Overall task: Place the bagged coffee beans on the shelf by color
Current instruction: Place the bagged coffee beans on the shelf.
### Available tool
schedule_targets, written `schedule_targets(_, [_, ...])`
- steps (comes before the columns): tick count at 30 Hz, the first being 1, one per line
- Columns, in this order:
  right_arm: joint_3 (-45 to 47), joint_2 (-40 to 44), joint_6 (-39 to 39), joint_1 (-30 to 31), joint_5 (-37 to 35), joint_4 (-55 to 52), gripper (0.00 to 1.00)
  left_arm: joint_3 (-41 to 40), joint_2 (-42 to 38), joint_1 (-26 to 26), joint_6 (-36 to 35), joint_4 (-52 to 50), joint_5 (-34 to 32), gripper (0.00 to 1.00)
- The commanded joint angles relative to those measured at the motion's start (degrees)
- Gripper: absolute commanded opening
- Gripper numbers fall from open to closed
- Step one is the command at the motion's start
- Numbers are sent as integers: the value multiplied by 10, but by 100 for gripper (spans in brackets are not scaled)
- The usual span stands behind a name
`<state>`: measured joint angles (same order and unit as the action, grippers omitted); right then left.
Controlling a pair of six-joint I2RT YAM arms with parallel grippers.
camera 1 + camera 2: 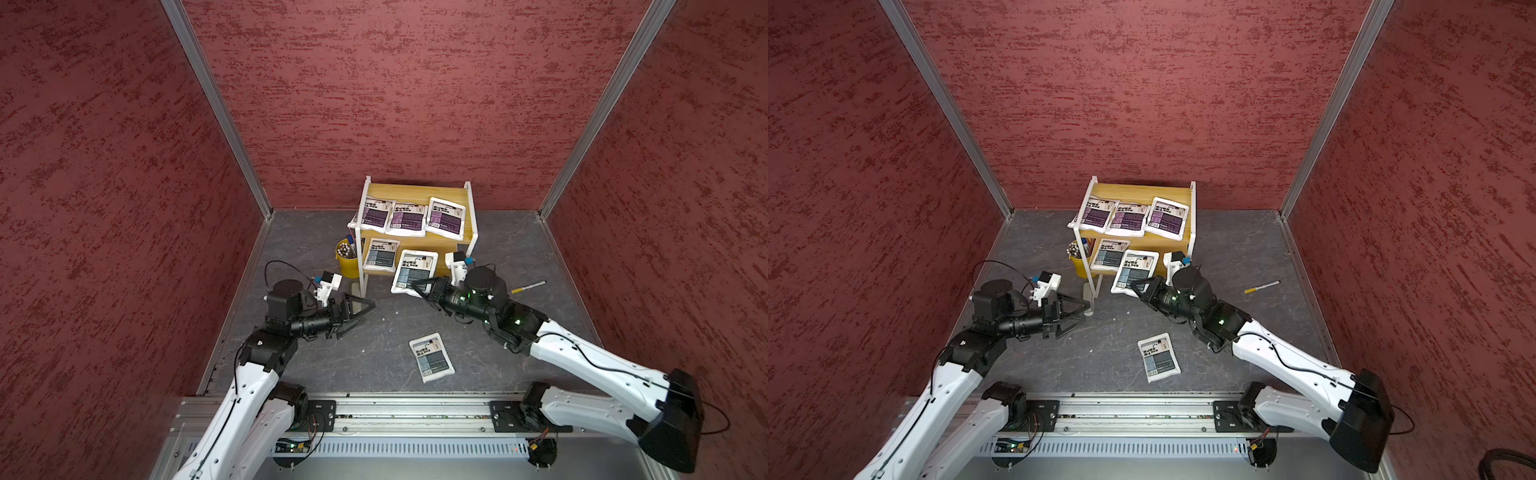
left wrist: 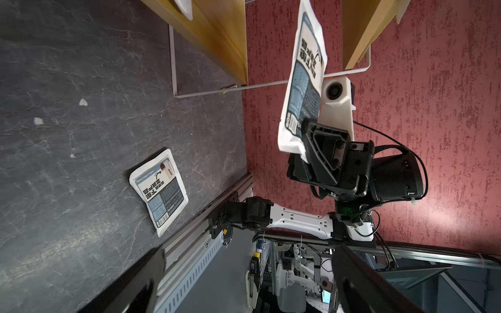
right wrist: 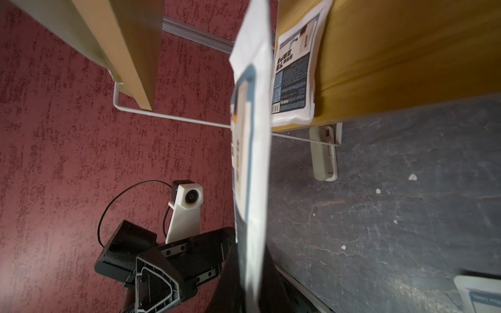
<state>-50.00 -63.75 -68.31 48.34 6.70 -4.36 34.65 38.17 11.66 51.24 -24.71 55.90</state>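
Right hand (image 1: 420, 289) is clamped on the bottom right corner of a flat white pouch with a grey-blue label panel (image 1: 415, 270), holding it tilted in the air. Left hand (image 1: 365, 315) hangs with fingers spread wide, nothing between them. Below both lies the dark grey marbled table (image 1: 316, 365). At its back stands the small two-tier shelf of yellow-wood boards on a thin white metal frame (image 1: 415, 191), the held pouch just in front of its lower board. On the upper board three white purple-panelled pouches lie side by side: left purple pouch (image 1: 376, 214), middle purple pouch (image 1: 406, 220), right purple pouch (image 1: 445, 218). A second grey-blue pouch (image 1: 380, 254) lies on the lower board's left end; a third grey-blue pouch (image 1: 431, 360) lies flat on the table, well apart from the shelf. A round yellow pen bucket (image 1: 348, 259) stands just beside the shelf's left side, and a pale oblong case (image 3: 324, 157) lies by its front left leg.
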Motion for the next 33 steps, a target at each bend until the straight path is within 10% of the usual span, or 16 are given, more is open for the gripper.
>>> schedule_targets(1, [-34,-22,10,3,-70,-69,5,15,-15,-16,-28,-47,9,100])
schedule_targets(33, [-127,-172,26,-60,-55,-96,31,12,-42,-59,-66,-122,40,100])
